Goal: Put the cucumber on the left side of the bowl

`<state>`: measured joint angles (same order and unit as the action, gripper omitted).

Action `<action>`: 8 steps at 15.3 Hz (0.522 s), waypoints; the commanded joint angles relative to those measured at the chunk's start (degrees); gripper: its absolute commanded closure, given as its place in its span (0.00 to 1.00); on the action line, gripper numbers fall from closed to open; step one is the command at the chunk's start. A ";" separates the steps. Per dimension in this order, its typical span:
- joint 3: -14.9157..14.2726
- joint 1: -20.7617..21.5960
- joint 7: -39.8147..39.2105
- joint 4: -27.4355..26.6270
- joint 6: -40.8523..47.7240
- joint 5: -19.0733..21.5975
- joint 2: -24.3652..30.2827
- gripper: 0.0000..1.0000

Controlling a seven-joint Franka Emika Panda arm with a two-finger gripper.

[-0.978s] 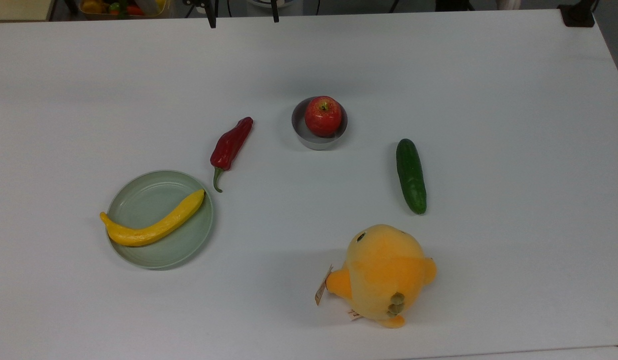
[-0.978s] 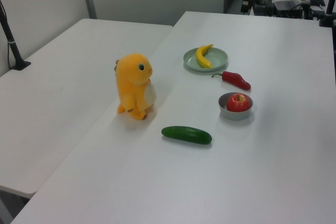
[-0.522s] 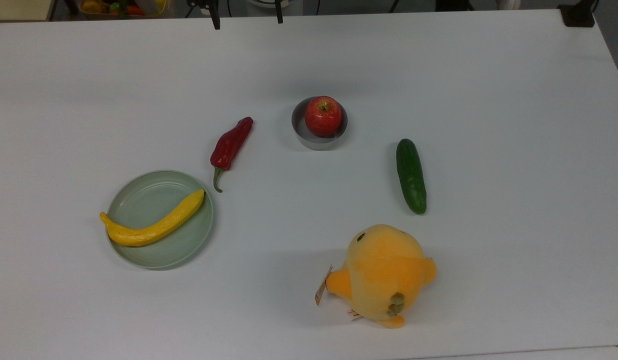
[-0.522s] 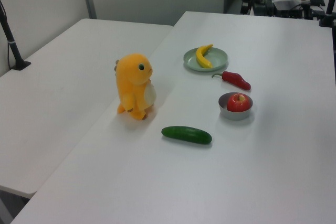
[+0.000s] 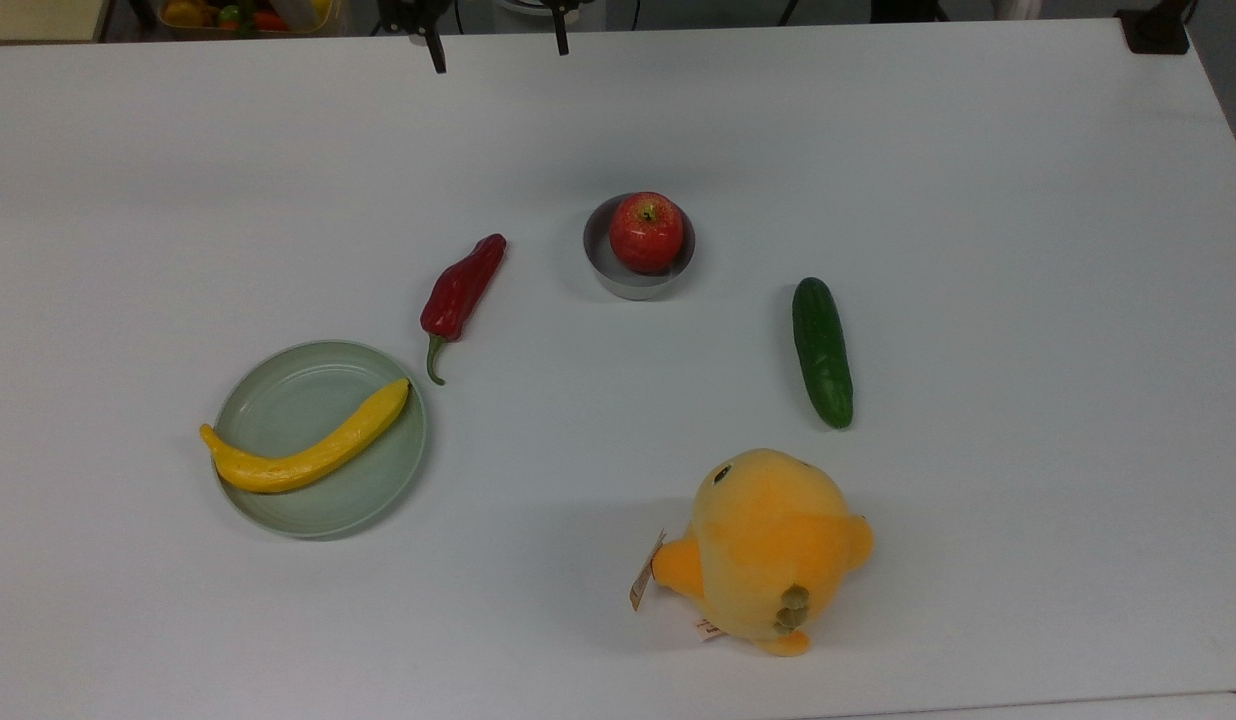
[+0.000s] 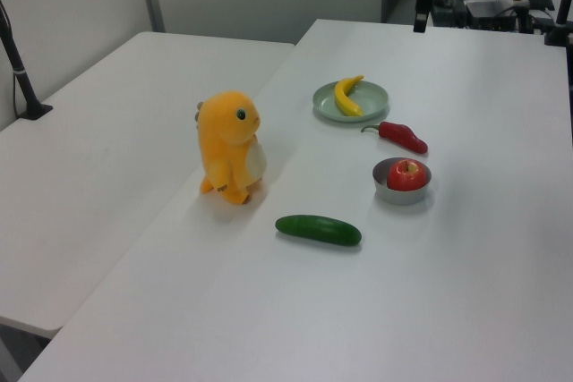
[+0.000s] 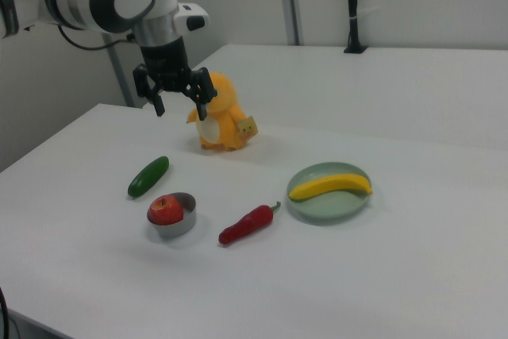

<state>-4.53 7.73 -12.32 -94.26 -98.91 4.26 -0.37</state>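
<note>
The dark green cucumber lies flat on the white table, to the right of the bowl in the top view and apart from it. The small grey bowl holds a red apple. My gripper hangs open and empty above the table. In the top view it is at the top edge, well beyond the bowl. In the right view it is in front of the plush toy, higher in the picture than the cucumber.
A red chili pepper lies left of the bowl in the top view. Further left, a pale green plate carries a yellow banana. An orange plush toy stands near the cucumber's lower end.
The gripper's fingers have come a little further down into the top view from its top edge. Nothing on the table has moved.
</note>
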 commanded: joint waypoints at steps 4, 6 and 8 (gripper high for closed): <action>1.80 -0.17 -16.51 -2.59 -1.11 -0.04 -1.83 0.00; 2.59 -0.09 -15.63 -3.47 -1.02 -0.04 -1.83 0.00; 3.99 0.09 -13.61 -3.74 -1.20 -0.04 -2.35 0.00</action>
<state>-2.48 7.77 -26.95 -96.30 -98.91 4.26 -3.05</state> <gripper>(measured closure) 0.000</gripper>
